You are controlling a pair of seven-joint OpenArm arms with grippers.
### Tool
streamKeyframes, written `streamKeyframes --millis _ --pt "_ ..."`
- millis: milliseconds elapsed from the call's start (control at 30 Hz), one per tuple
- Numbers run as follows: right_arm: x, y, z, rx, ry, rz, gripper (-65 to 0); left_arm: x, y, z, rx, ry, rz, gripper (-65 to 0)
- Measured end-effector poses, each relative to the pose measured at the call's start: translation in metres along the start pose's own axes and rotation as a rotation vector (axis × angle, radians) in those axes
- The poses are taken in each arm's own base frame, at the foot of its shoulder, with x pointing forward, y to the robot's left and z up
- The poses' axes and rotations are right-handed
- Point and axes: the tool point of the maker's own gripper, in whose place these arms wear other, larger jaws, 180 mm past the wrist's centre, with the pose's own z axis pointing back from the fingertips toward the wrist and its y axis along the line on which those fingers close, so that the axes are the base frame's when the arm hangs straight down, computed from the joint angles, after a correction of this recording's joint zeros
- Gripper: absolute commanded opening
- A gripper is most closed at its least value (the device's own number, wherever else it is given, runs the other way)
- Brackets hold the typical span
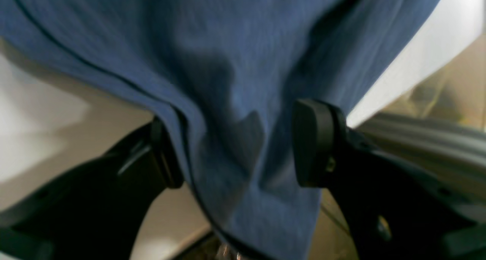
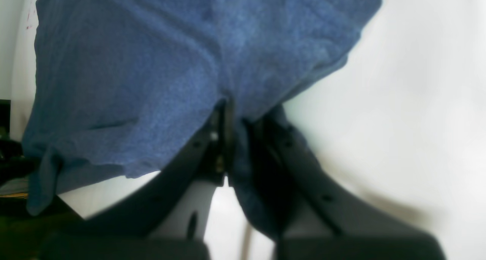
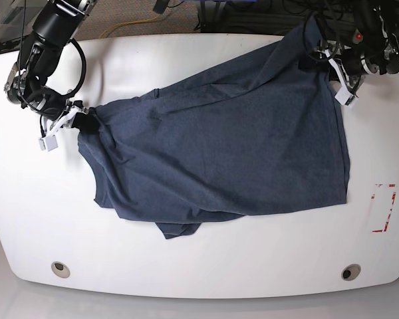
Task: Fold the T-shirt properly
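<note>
- T-shirt (image 3: 233, 146) sprawls rumpled across the tabletop (image 3: 186, 272), no neat fold yet.
- Right gripper (image 2: 231, 138), jaws clenched on one edge.
- Left gripper (image 1: 237, 146), jaws parted around the opposite edge.
- Nearly all folding remains.

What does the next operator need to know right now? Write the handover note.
Right gripper: shut on the T-shirt, pinching its edge at the table's left side in the base view.
Left gripper: jaws apart with cloth draped between them, at the shirt's far corner; grip not firm, judge before pulling.
Shirt: spread across the table, rumpled, a sleeve poking out at the near edge.
Done: one end picked up.
Left: flatten, then all folds.
</note>
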Motion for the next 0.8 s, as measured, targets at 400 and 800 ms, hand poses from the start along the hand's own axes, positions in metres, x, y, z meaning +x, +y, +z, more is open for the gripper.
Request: streamKeyframes --millis 400,800 --pt "0.0 0.0 0.0 0.0 0.001 0.0 -65.0 0.006 0.014 -0.013 -0.022 -0.014 0.074 -62.9" --pt "0.0 0.0 0.0 0.0 0.001 0.0 -65.0 0.013 0.019 -0.003 0.059 0.016 0.082 -63.3"
